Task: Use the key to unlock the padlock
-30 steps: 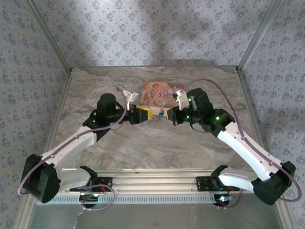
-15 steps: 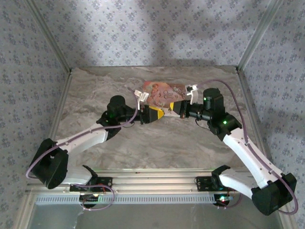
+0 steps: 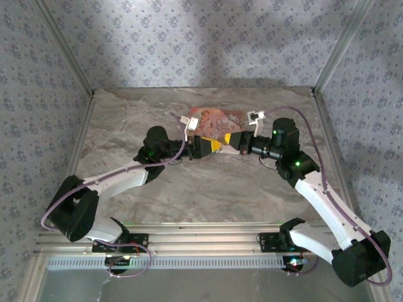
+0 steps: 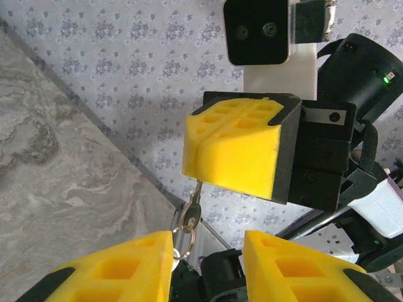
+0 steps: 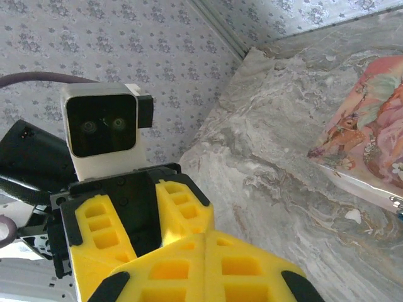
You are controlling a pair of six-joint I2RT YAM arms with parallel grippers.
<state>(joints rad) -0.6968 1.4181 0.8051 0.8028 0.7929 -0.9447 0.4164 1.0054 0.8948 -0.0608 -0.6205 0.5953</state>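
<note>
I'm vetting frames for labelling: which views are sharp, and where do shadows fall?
Top external: soft overall, patchy shadows on the back wall, pink floral box smeary. Left wrist: key crisp, evenly lit. Right wrist: that box slightly soft, no glare.

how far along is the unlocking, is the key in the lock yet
Done: the right tool is shut on the key, which hangs below its tips. In hand: the left tool, open, sits just under the key, beside the pink box. Left: getting the key into the padlock and turning it; whether the padlock is open I cannot tell.
</note>
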